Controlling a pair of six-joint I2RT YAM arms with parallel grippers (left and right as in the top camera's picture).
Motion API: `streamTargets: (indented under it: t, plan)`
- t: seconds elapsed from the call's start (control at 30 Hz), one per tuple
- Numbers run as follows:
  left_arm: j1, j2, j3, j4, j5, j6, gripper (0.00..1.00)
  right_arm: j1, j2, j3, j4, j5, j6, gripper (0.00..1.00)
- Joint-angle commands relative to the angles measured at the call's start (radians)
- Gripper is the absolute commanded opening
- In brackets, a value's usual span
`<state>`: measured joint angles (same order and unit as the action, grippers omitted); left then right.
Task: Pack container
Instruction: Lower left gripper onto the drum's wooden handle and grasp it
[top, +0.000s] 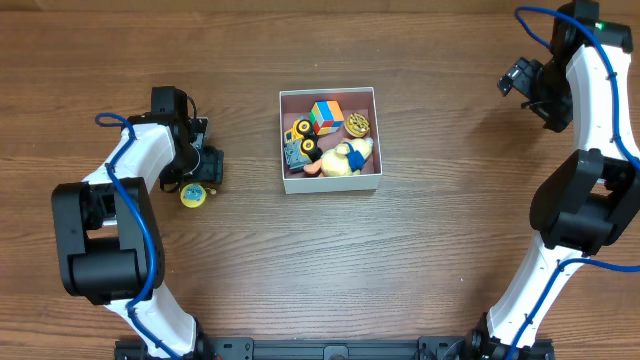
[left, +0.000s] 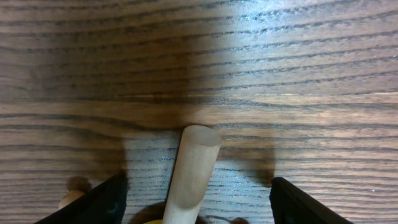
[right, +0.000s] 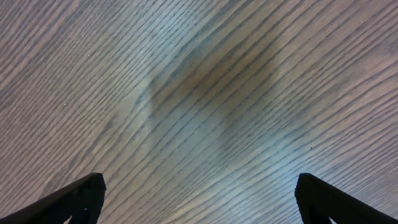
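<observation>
The container (top: 330, 187), a square white-walled box with a maroon inside, sits at the table's middle. It holds a colourful cube (top: 326, 116), a yellow truck (top: 302, 132), a round brown toy (top: 358, 125) and a yellow-white toy (top: 347, 158). A small yellow toy (top: 193, 196) lies on the table left of the box. My left gripper (top: 203, 168) is just above it, open. In the left wrist view a tan wooden peg (left: 198, 155) stands between the open jaws (left: 198, 182), untouched by either. My right gripper (top: 520, 78) is open and empty at the far right, over bare wood (right: 200, 180).
A small round tan bead shows at the lower left of the left wrist view. The wooden table (top: 420, 270) surrounds the box on all sides.
</observation>
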<state>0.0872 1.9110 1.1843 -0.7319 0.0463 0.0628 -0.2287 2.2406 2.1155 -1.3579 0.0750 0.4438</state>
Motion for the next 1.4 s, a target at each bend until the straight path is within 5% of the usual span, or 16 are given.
streamTargets:
  t: [0.0,0.2,0.43,0.67,1.37]
  plan:
    - [0.004,-0.002,-0.011,0.005,0.025,0.013,0.74,0.002,-0.005,-0.003,0.004,0.002,-0.002,1.0]
    - [0.004,-0.002,-0.01,0.011,0.024,0.013,0.63,0.002,-0.005,-0.003,0.003,0.002,-0.002,1.0]
    - [0.004,-0.002,-0.002,0.01,0.021,0.013,0.63,0.002,-0.005,-0.003,0.003,0.002,-0.002,1.0]
    - [0.004,-0.002,-0.002,0.008,0.02,0.013,0.4,0.002,-0.005,-0.003,0.004,0.002,-0.002,1.0]
    - [0.004,-0.002,-0.001,0.008,0.002,0.004,0.27,0.002,-0.005,-0.003,0.003,0.002,-0.002,1.0]
